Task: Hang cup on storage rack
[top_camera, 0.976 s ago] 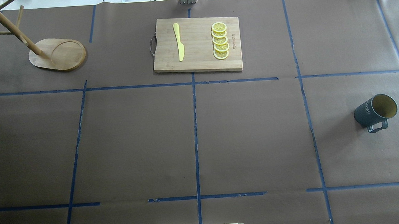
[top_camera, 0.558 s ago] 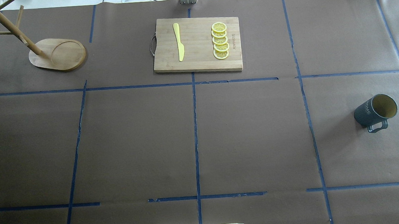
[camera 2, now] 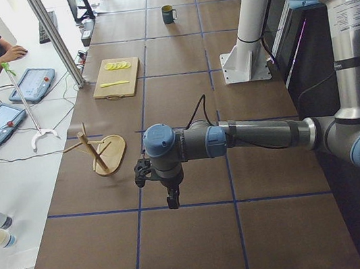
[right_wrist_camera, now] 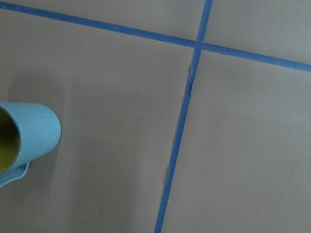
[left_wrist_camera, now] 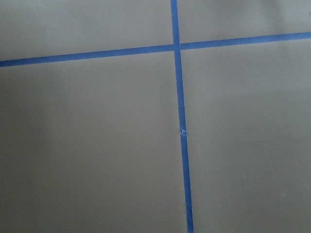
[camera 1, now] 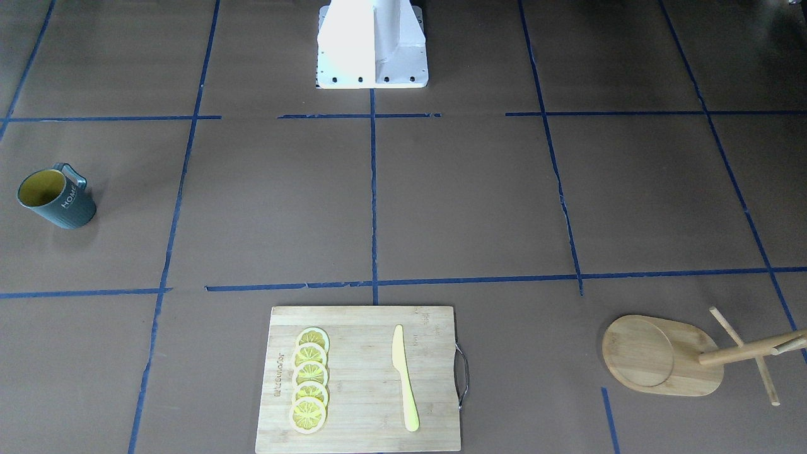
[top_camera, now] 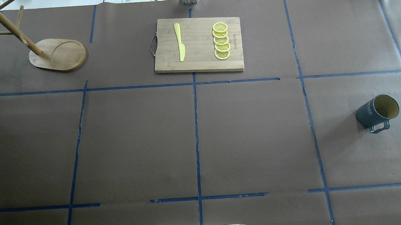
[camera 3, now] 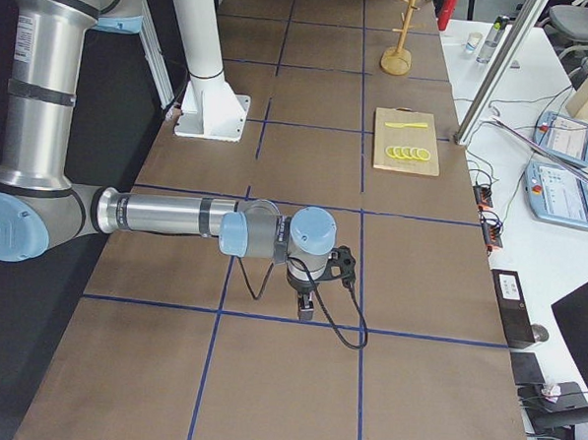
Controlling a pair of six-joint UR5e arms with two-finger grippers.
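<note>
The cup [top_camera: 378,112], a dark teal-grey ribbed mug with a yellow inside, stands upright at the table's right side, its handle towards the robot. It also shows in the front view [camera 1: 57,200], far off in the left side view [camera 2: 168,14], and at the left edge of the right wrist view [right_wrist_camera: 29,136]. The storage rack [top_camera: 59,54] stands at the far left, and shows in the front view [camera 1: 656,356]. The left gripper [camera 2: 169,199] and the right gripper [camera 3: 307,305] show only in the side views, so I cannot tell whether they are open or shut.
A bamboo cutting board [top_camera: 198,44] with a yellow knife [top_camera: 180,42] and several lemon slices [top_camera: 221,41] lies at the far middle. The robot's white base [camera 1: 372,44] stands at the near edge. Blue tape lines cross the brown table cover.
</note>
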